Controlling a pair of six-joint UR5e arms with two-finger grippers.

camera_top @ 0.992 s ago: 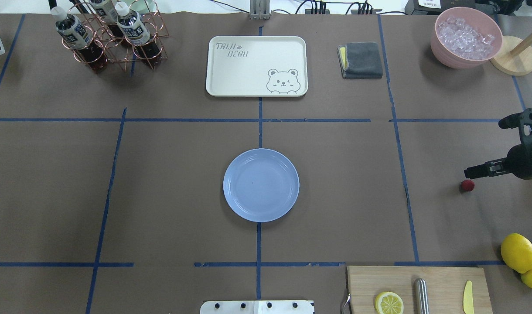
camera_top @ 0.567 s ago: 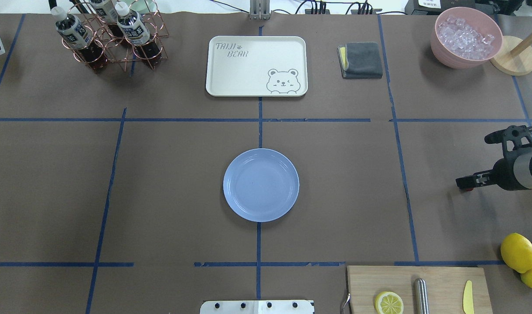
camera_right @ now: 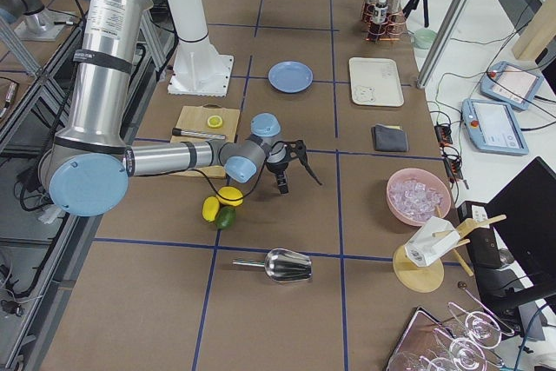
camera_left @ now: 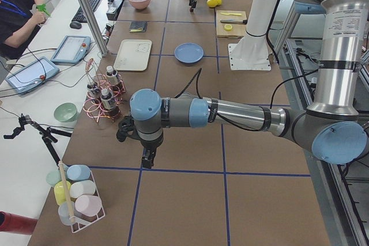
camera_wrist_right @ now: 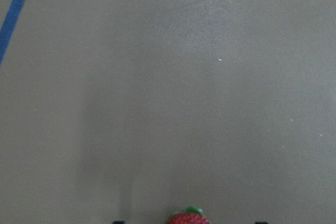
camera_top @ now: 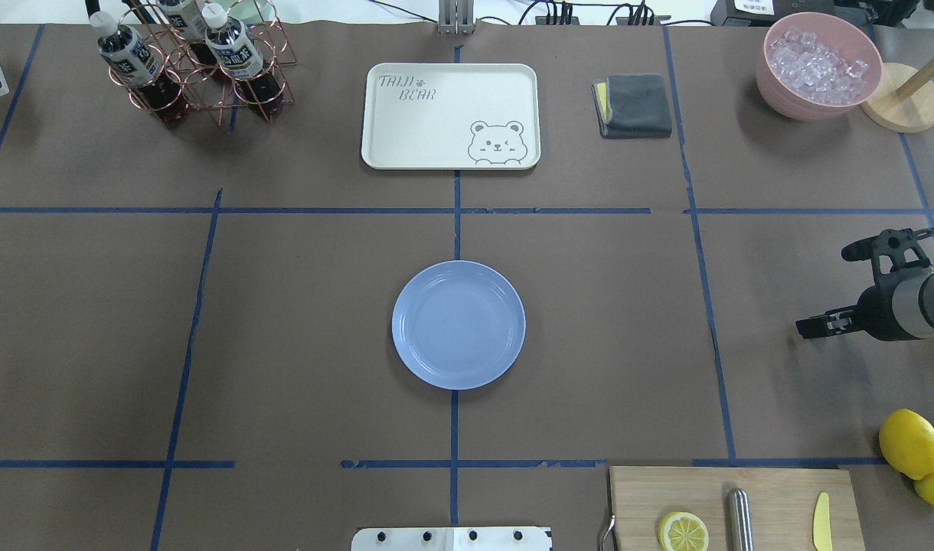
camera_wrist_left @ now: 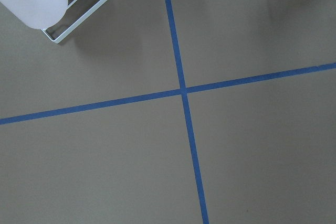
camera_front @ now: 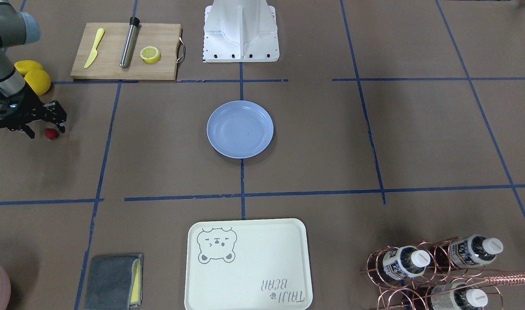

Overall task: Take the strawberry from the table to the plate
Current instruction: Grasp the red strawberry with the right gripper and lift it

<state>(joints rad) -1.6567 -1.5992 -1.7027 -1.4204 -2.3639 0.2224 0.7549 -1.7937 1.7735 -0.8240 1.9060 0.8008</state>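
Note:
The strawberry (camera_front: 50, 134), small and dark red, lies on the table (camera_front: 159, 142) near its right end. My right gripper (camera_front: 47, 131) hangs low over it, open, one finger on each side. In the right wrist view the strawberry (camera_wrist_right: 186, 217) shows at the bottom edge, with the dark fingertips (camera_wrist_right: 118, 222) wide apart. From overhead the right gripper (camera_top: 804, 327) hides the berry. The light-blue plate (camera_top: 458, 324) sits bare at the table's centre, far from the berry. My left gripper (camera_left: 147, 156) hangs over the table's far left end; I cannot tell whether it is open or shut.
Lemons (camera_top: 909, 442) and a cutting board (camera_top: 731, 505) with a knife and a lemon half lie close to the right arm. At the back stand a bear tray (camera_top: 450, 115), a grey cloth (camera_top: 633, 105), a pink bowl of ice (camera_top: 819, 65) and a bottle rack (camera_top: 191, 61).
My right gripper has moved down over the strawberry, which showed beside it from overhead and is now covered. The plate has not moved.

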